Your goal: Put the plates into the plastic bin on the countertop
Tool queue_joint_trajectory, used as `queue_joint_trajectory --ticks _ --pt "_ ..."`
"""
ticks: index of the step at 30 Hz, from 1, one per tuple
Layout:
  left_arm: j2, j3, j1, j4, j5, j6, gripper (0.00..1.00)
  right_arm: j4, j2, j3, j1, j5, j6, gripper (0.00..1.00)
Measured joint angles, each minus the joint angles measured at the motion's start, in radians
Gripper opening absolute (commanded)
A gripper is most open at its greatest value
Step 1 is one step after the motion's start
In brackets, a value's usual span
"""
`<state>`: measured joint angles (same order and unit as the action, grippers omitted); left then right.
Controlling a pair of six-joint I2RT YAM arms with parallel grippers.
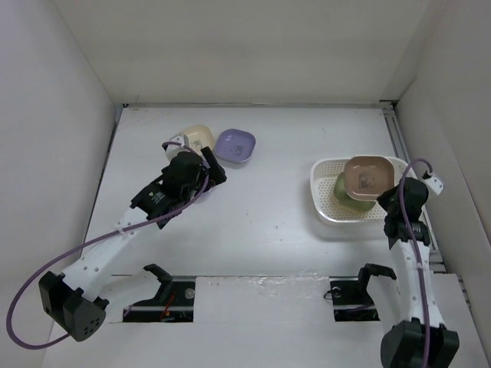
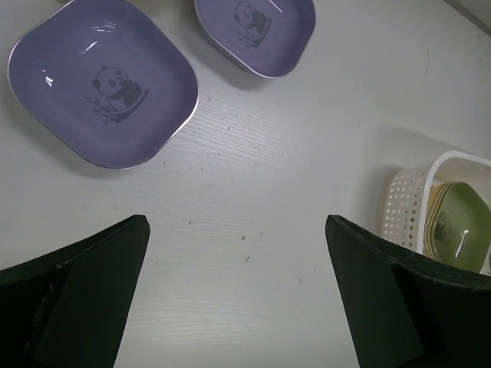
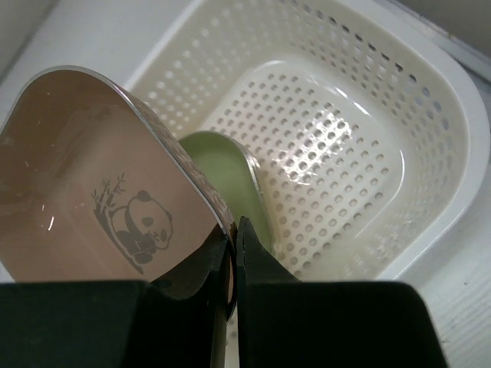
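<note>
White countertop (image 1: 261,230): R claw (image 3: 233,244) pinches pink-brown plate (image 3: 84,169) (over bin (image 3: 453,115)); L claw (image 2: 236,245) spread wide, empty.

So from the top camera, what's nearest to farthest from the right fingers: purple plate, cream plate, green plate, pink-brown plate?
1. The pink-brown plate, pinched in the right fingers over the white bin.
2. The green plate, just below it inside the bin.
3. The purple plate, well off to the left, toward the back.
4. The cream plate, just left of the purple one.
</note>
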<state>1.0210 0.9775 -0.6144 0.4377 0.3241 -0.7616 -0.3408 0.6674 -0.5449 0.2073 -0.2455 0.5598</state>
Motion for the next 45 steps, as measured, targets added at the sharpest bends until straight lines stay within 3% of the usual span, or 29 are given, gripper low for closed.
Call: queue_joint_trajectory --ticks 5,7,8,9,10,13,20,24,32,39,45 --pt "-0.007 -0.004 -0.001 -0.001 -0.003 0.003 1.00 0.070 0.196 0.037 0.053 0.045 0.018 0.00" --pt "-0.010 -0.006 -0.001 -0.002 -0.003 0.006 1.00 0.078 0.220 0.065 0.054 0.067 0.021 0.08" --pt "-0.010 -0.007 -0.001 -0.003 -0.003 0.006 1.00 0.081 0.221 0.077 0.054 0.076 0.024 0.17" --pt "-0.011 -0.010 -0.001 -0.006 -0.003 0.006 1.00 0.088 0.220 0.084 0.054 0.085 0.027 0.34" --pt "-0.011 -0.013 -0.001 -0.011 -0.003 0.006 1.00 0.092 0.216 0.085 0.054 0.089 0.030 0.75" --pt "-0.009 -0.021 -0.001 -0.014 -0.004 0.007 1.00 0.124 0.182 0.085 0.054 0.105 0.024 1.00" --pt "0.005 -0.022 -0.001 -0.034 -0.006 0.007 1.00 0.145 0.031 0.084 0.048 0.164 -0.018 1.00" --pt "0.018 -0.022 0.005 -0.038 -0.002 0.001 1.00 0.183 0.072 0.019 -0.076 0.234 -0.095 1.00" --pt "0.059 -0.022 0.012 -0.028 0.022 -0.021 1.00 0.238 0.617 -0.413 -0.574 0.187 -0.198 1.00" --pt "0.044 -0.006 0.012 0.027 0.048 0.002 1.00 0.237 1.155 -0.926 -0.708 0.147 -0.213 0.99" --pt "0.081 0.048 0.014 0.082 0.059 0.052 1.00 0.170 1.482 -1.217 -0.753 0.095 -0.173 0.98"
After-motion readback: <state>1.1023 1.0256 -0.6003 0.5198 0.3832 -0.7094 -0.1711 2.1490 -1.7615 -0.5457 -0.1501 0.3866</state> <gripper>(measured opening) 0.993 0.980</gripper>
